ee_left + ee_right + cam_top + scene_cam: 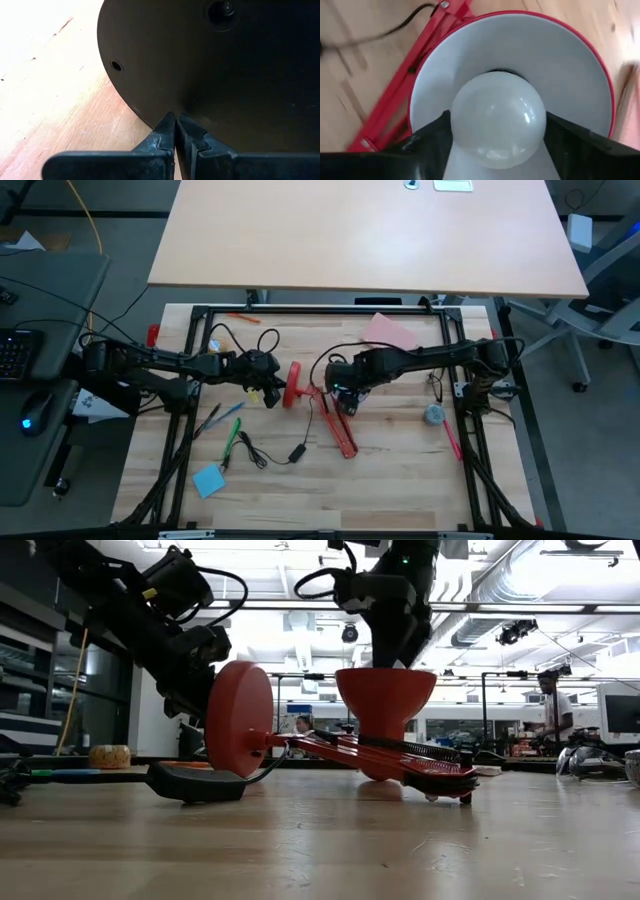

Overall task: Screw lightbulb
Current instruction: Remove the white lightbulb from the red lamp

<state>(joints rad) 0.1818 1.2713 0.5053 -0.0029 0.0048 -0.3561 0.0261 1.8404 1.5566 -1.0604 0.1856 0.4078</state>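
Down inside the red lamp's shade (520, 75), at the middle of the worktop (380, 480), sits the lightbulb (496, 120). The right wrist view shows its round white glass in front of the dark opening at the bottom of the white-lined shade, with the right hand (496, 142) closed on it, one dark finger (427, 147) pressed to each side of the glass. The screw base is hidden behind the bulb, so how far it sits in the socket cannot be told.

From above, the right arm reaches in from the right edge of the worktop and its hand points down over the shade (343, 392). In the low view the shade (384, 700) stands mouth upward like a cup, with the right hand (392, 650) entering it from above.

The lamp lies on its side. Its round red base (238, 718) stands on edge, left of the shade, and the red jointed arm (385, 755) of the lamp runs low along the wood between them. A black cable with a switch (195, 782) lies in front of the base.

The left hand (175, 131) is against the underside of that base, which fills the left wrist view as a dark disc (210, 70). Its fingers are shut together near the disc's rim; they hold nothing, their closed tips resting against the underside.

Elsewhere on the worktop lie a pink sheet (391, 332), a blue pad (208, 480), a green pen (231, 438) and a small grey round object (434, 415).
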